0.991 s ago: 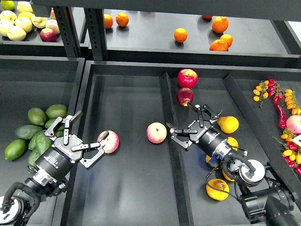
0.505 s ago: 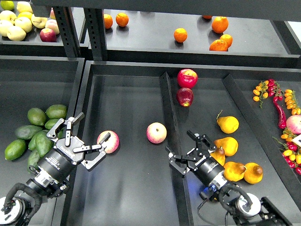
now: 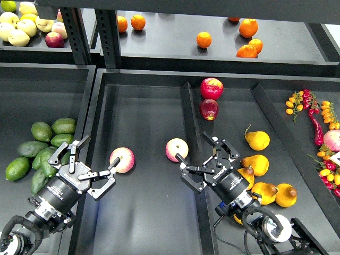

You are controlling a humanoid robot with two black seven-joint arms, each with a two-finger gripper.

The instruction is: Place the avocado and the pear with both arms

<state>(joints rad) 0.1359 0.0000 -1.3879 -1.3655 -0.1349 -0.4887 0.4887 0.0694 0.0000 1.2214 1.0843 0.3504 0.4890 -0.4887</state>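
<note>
Several dark green avocados (image 3: 41,131) lie in a pile in the left bin, with one bright lime-green one at its front left. Several golden pears (image 3: 257,140) lie in the right compartment of the middle tray. My left gripper (image 3: 101,151) is open and empty, just right of the avocado pile, over the tray's left rim and close to a pink-yellow apple (image 3: 122,159). My right gripper (image 3: 192,146) is open and empty over the tray's divider (image 3: 187,101), left of the pears and beside a second apple (image 3: 176,150).
Two red apples (image 3: 211,88) lie at the far end of the right compartment. Oranges (image 3: 204,39) sit on the back shelf, pale apples (image 3: 18,26) at back left. Cherry tomatoes and chillies (image 3: 313,114) fill the far-right bin.
My right gripper drew back toward me from among the pears, then came forward and left to the divider. My left gripper pulled back slightly down-left. Both stayed open. More pears now show.
</note>
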